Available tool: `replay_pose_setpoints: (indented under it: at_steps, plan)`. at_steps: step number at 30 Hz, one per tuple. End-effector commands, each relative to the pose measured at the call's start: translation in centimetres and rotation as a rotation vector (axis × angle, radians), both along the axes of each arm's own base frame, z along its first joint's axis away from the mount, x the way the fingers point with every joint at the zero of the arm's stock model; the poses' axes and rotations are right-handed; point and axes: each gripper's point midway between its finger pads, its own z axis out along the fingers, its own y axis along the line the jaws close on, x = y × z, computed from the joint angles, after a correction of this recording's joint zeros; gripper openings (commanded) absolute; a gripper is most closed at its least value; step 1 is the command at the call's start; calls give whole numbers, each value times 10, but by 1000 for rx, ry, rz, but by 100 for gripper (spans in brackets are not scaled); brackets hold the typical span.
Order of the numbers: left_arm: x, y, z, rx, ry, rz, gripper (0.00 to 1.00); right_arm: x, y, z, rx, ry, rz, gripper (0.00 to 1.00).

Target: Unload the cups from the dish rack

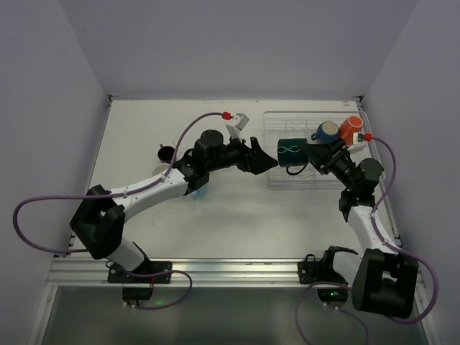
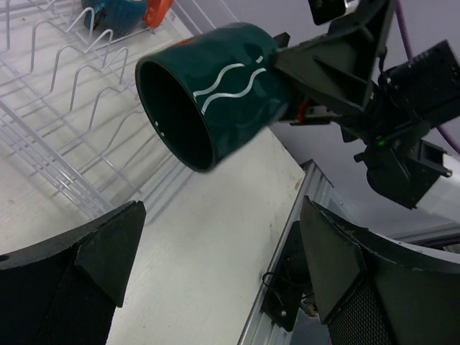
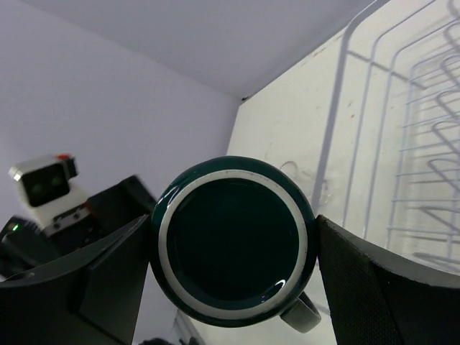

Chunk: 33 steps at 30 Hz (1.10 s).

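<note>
L arm stretches high across table centre, L gripper (image 1: 264,159) spread wide, empty, facing R. R arm reaches fwd to dish rack (image 1: 284,123). R gripper (image 1: 309,152) clamps dark teal mug (image 1: 291,152) sideways in air at rack's L edge, mouth toward L fingers. L wrist view shows 2 white wavy lines on mug; R wrist view shows only its base and handle. Blue cup (image 1: 327,131) and orange cup (image 1: 350,128) sit in rack's far R corner.

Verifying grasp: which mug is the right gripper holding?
Dark teal mug with white wavy lines, in the right gripper; the blue mug and orange mug sit in the dish rack.
</note>
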Motion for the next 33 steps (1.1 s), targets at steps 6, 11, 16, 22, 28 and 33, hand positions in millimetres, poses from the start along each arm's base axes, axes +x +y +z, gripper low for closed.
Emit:
replay_pose_setpoints:
  at_steps: [6,11,16,22,28,33]
  plan:
    - [17,-34,52,-184,-94,-55,90,-38,67,30,90,-132,286,53]
    - [8,-29,56,-232,-112,-75,35,-44,91,22,125,-113,345,55]
    - [3,-1,55,-163,-146,18,0,-42,90,20,127,-104,315,78]
    - [-5,33,24,47,-139,87,0,-40,81,18,-3,-128,235,99]
    - [-13,46,-21,286,-85,66,0,-43,66,14,-166,-134,135,99]
    - [-14,45,-80,529,-6,25,0,-48,54,12,-256,-131,68,99]
